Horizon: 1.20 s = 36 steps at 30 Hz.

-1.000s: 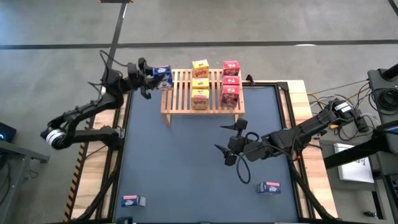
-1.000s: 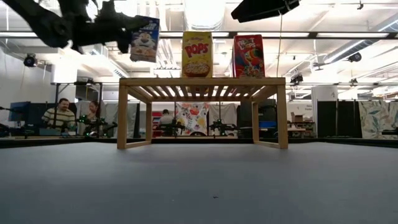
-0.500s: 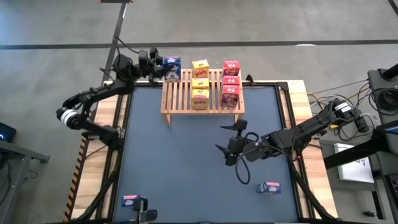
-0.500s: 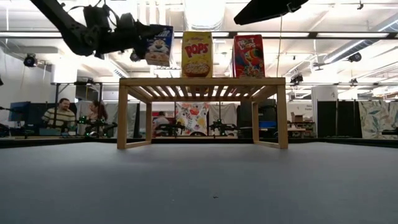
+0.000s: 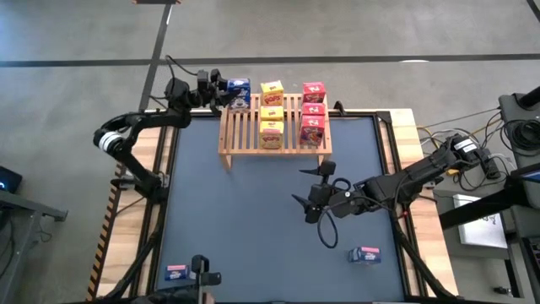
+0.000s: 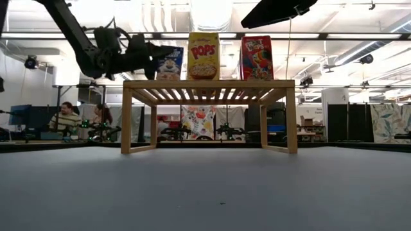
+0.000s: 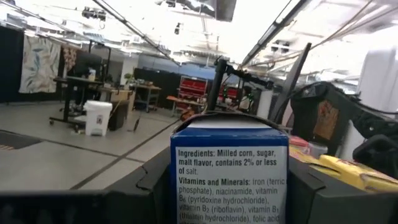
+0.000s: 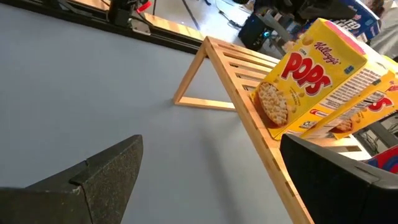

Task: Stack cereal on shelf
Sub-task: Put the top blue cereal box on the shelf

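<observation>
The left gripper (image 5: 221,89) was clamped on a blue cereal box (image 5: 238,91), holding it over the shelf's (image 5: 245,127) far-left corner, at about 11 o'clock on the table (image 5: 253,219). Yellow boxes (image 5: 271,114) and red boxes (image 5: 313,114) stood in rows beside it. The right gripper (image 5: 310,192) hung over mid-table, fingers spread apart.

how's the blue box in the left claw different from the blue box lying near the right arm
The held blue box is upright, gripped by the left claw at the shelf's back left corner; the loose blue box lies flat on the table, with no claw touching it. The held one sits beside the yellow row; the loose one lies alone. Both look alike in size.
</observation>
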Each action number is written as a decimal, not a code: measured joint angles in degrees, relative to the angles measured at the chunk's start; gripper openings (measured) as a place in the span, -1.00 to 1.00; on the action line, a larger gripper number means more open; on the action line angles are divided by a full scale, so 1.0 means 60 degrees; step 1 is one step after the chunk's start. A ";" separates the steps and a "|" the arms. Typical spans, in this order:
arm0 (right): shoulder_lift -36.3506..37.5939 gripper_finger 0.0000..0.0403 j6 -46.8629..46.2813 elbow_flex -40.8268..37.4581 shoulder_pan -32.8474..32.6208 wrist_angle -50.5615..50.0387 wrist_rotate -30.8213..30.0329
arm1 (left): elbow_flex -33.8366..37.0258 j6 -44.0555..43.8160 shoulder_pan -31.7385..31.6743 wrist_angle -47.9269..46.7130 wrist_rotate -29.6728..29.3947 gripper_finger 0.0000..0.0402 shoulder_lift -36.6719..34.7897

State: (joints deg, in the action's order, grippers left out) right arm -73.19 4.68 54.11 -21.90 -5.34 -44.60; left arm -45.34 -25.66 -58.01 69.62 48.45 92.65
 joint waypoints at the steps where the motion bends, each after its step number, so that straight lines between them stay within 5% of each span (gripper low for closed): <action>1: 0.0000 0.83 -0.0004 0.0000 0.0001 0.0000 -0.0004 | -0.0027 -0.0146 -0.0030 0.0257 0.0000 -0.12 0.0164; 9: 0.0000 0.83 -0.0012 -0.0003 -0.0002 -0.0067 0.0000 | -0.0172 -0.0638 -0.0125 0.0743 0.0011 -0.09 0.0951; 36: 0.0004 0.83 -0.0031 -0.0087 -0.0013 -0.0058 0.0004 | 0.0025 -0.0664 -0.0341 0.0159 0.0015 -0.09 0.0965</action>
State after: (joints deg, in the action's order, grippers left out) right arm -73.17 4.49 53.58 -21.98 -5.69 -44.58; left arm -45.19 -29.64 -60.06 70.57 48.53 98.44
